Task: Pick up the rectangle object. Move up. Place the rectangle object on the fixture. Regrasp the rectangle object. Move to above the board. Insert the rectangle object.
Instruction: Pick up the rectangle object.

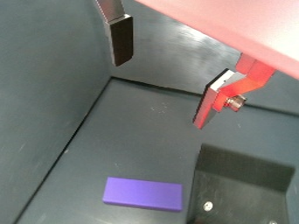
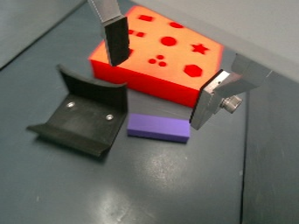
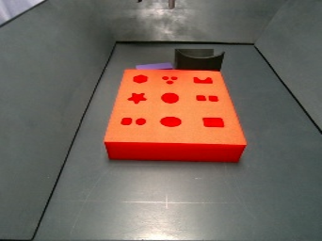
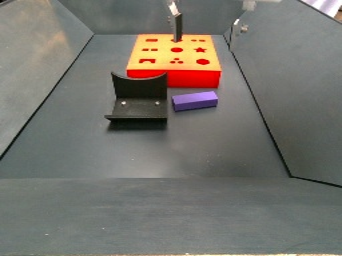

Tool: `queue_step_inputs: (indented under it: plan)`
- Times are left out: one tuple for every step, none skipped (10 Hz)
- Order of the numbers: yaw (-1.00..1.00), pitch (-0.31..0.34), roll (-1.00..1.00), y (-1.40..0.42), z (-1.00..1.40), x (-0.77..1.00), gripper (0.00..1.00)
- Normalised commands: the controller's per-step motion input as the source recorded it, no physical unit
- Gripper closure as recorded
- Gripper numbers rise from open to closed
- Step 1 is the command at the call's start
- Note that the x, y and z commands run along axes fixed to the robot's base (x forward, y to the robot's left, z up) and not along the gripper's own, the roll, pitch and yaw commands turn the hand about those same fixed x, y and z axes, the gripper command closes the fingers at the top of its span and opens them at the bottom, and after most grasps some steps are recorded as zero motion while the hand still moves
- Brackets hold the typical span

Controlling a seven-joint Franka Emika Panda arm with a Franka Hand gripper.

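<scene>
The rectangle object is a flat purple block (image 2: 158, 128) lying on the dark floor beside the black fixture, near the orange-red board (image 2: 163, 48). It also shows in a wrist view (image 1: 142, 193) and in a side view (image 4: 195, 99). My gripper (image 2: 163, 74) hangs open and empty well above the floor by the block. Its fingers (image 2: 114, 39) are spread wide with nothing between them. In a side view the gripper (image 4: 207, 20) is high above the floor. The block is partly hidden behind the board in a side view (image 3: 170, 108).
The fixture (image 4: 138, 100) stands just beside the block, and also shows behind the board in a side view (image 3: 199, 59). Dark sloping walls (image 4: 54, 60) enclose the floor on all sides. The board has several shaped holes in its top.
</scene>
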Motion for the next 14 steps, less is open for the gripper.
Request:
queue_step_inputs:
  plan:
    - [-0.97, 0.0, 0.0, -0.16, -0.25, 0.0, 0.0]
    - [-0.83, -0.029, 0.0, -0.36, -0.27, 0.0, 0.0]
    - [-0.83, -0.034, 0.0, -0.37, -0.27, 0.0, 0.0]
    - [-0.86, -0.054, 0.0, -0.35, -0.3, 0.0, 0.0]
    - [-0.89, -0.056, 0.0, -0.29, -0.31, 0.0, 0.0]
    - [-0.94, -0.081, 0.0, -0.21, -0.37, 0.0, 0.0]
    - [-1.0, -0.091, -0.02, -0.09, -0.43, 0.0, 0.0]
    - [-1.0, -0.083, -0.03, -0.02, -0.45, 0.0, 0.0]
    - [-1.0, -0.064, -0.04, -0.01, -0.43, 0.0, 0.0]
    - [-0.95, -0.083, -0.06, -0.07, -0.36, 0.0, 0.0]
    - [-0.93, -0.079, -0.05, -0.08, -0.38, 0.01, 0.0]
    - [-0.89, -0.083, -0.05, -0.13, -0.35, 0.01, 0.0]
    - [-0.79, -0.086, -0.07, -0.19, -0.29, 0.08, 0.0]
    - [-0.77, -0.106, -0.08, -0.23, -0.29, 0.04, 0.0]
